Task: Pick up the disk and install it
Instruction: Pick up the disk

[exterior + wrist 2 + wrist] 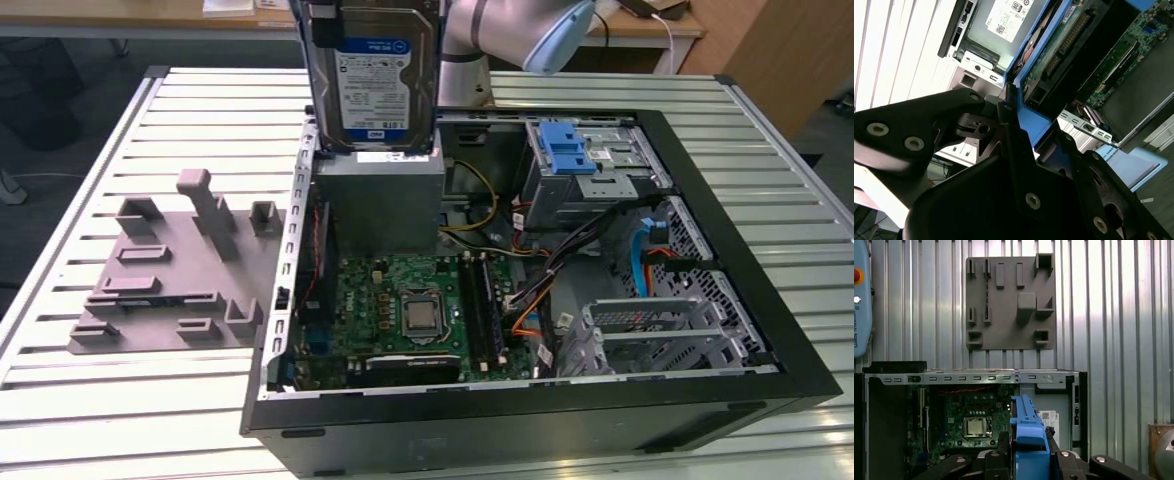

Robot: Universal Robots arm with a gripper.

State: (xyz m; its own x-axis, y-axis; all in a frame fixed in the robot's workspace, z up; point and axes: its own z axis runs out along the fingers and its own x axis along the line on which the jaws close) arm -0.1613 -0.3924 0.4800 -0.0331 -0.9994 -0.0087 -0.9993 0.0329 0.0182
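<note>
Currently, your gripper (1029, 452) is clamping the disk (380, 75) by its blue frame, holding it upright above the open computer case (534, 420).

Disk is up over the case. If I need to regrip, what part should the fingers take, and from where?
Take the disk by its blue frame at the upper end, coming from above, as the gripper has it now. It hangs upright over the open case, which leaves the lower end free.
</note>
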